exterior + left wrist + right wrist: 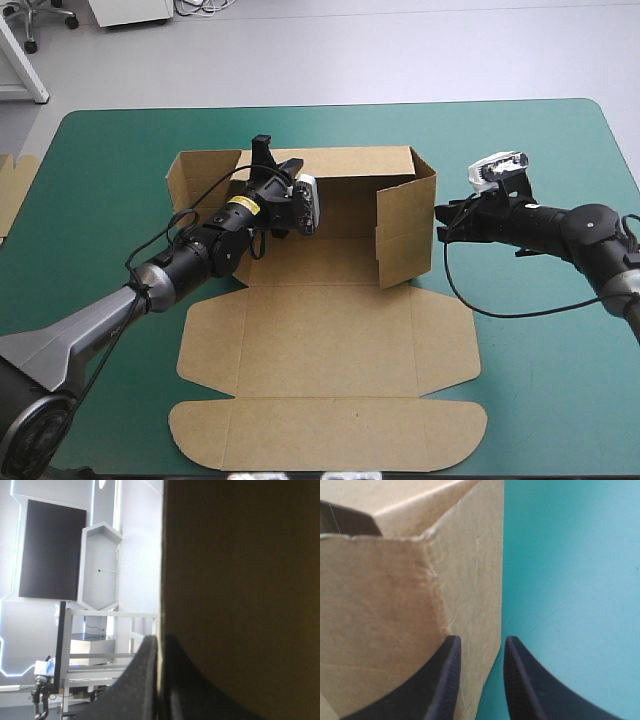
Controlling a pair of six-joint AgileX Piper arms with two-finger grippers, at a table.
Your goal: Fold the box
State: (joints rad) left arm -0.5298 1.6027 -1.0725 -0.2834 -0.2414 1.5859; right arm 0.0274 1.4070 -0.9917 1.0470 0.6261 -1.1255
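From above, the left pincer [272, 158] and its arm hide much of the left wall of the box [330, 330], the left wrist view shows that box only as a dark blur, and spare board [12, 195] runs off the picture's edge.

Matt brown board box [330, 330], smooth teal-green cover [540, 380], finely ridged black fingers [445, 680]

No text or number can be read. The box [330, 330] shows plain board, and a yellow label [238, 203] on the left arm [190, 260] is too small to read.
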